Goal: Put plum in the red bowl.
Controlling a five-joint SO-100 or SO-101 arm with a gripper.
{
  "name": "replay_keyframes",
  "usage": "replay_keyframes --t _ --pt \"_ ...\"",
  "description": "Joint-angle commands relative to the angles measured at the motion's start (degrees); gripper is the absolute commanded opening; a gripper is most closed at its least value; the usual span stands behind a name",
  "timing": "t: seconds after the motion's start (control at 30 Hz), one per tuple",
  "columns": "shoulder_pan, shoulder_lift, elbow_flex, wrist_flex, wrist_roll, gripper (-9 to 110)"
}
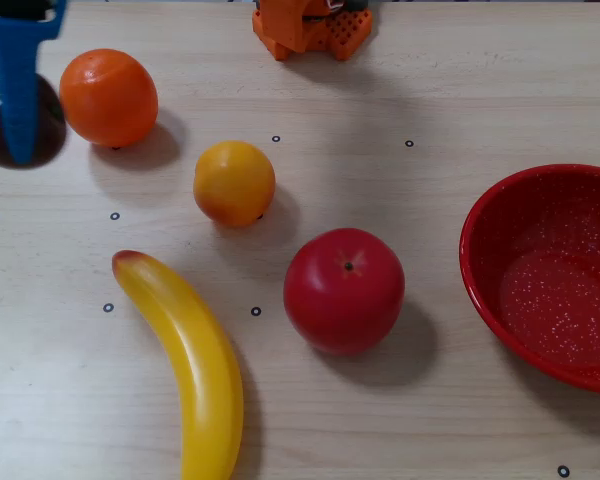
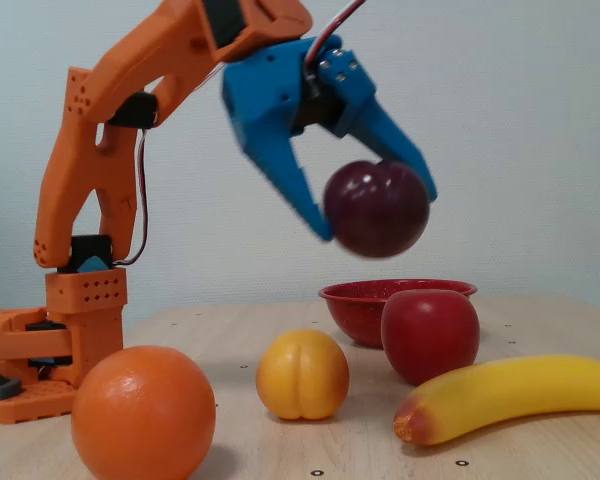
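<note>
Gripper (image 2: pixel 375 205): blue two-finger tool on an orange arm, clenched on the plum, raised high above the table in the fixed view; in the overhead view one blue finger (image 1: pixel 18 80) crosses the fruit at the top left edge.
Plum (image 2: pixel 377 208): dark purple, glossy, held between the fingers in mid-air, clear of the table; in the overhead view it sits at the far left edge (image 1: pixel 42 125), just left of the orange.
Red bowl (image 1: pixel 480 270): wide, speckled white inside, at the right edge of the overhead view, well apart from the plum; empty as far as shown.
Apple (image 1: pixel 344 290): bright red, upright with stem pit up, near the bowl's left side, not touching it.
Orange (image 1: pixel 108 97): round, at the upper left of the overhead view; nearest thing in the fixed view.
Yellow-orange fruit (image 1: pixel 234 182): small, round, between orange and apple.
Banana (image 1: pixel 185 360): yellow, curved, lying at the lower left of the overhead view.
Arm base (image 1: pixel 312 27): orange, at the top edge.
Table (image 1: pixel 420 90): pale wood grain with small ring marks.
</note>
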Motion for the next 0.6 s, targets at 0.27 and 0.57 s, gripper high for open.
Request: replay_keyframes --t 0.27,0.57 --pt "-22.0 16.1 -9.0 7.0 11.8 0" --pt "-39.4 19.6 -7.9 7.3 19.8 0"
